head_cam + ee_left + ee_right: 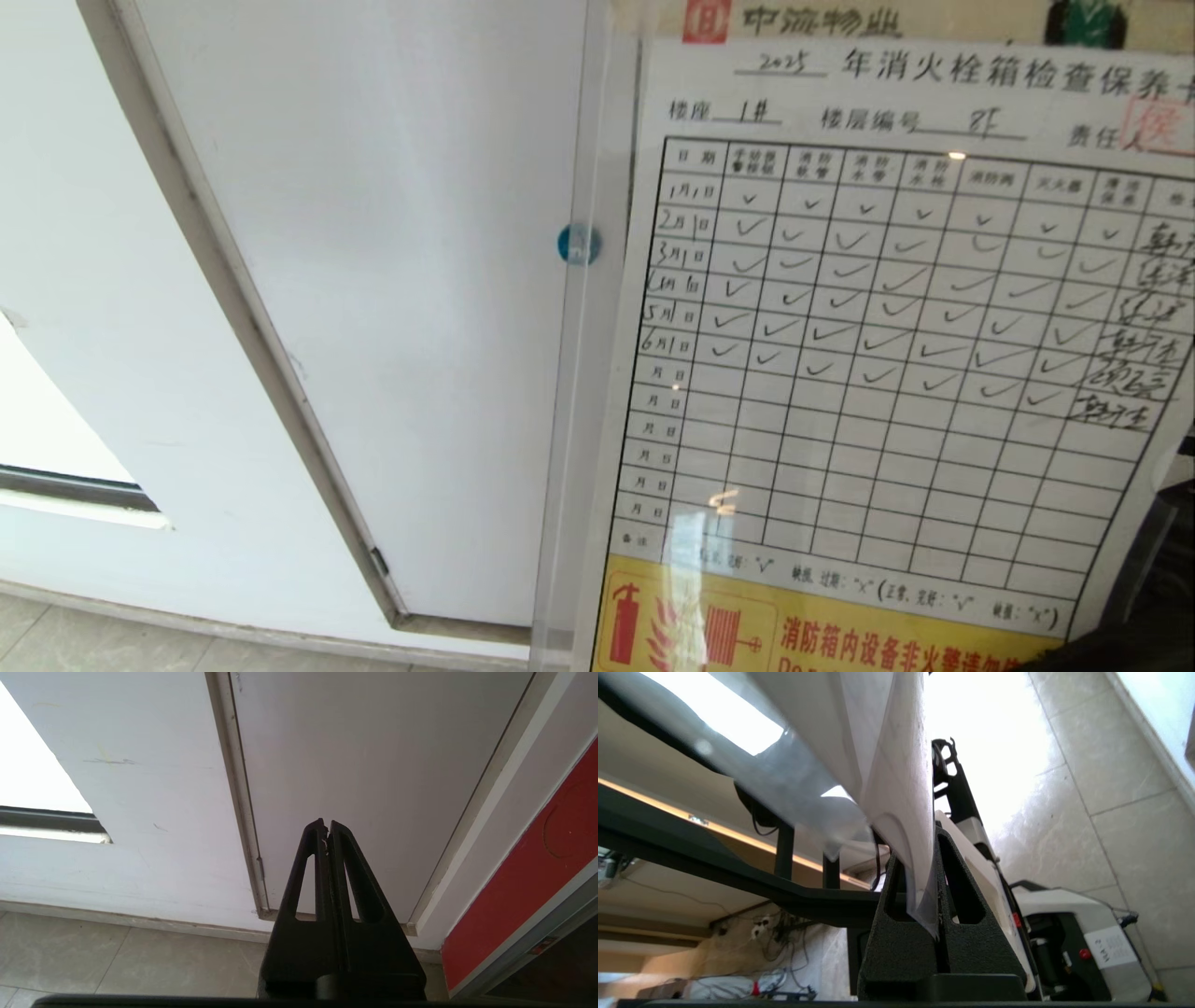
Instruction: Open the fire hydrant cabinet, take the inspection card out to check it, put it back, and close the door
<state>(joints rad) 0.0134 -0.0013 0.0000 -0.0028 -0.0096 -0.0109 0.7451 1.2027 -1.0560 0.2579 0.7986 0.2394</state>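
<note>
While clamped in right gripper (934, 877), inspection card (887, 373) w/ sleeve sticks up past fingertips

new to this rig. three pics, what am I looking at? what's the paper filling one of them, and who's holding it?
It is a two-armed wheeled robot. The head camera looks forward and down: the inspection card, a ruled grid with ticks and a yellow band, is held up close, in front of a white panel door with a round blue lock. The right wrist camera sits behind the right gripper, shut on the card's edge. The left wrist camera shows the left gripper shut and empty, pointing at the same door, with the cabinet's red edge beside it.
</note>
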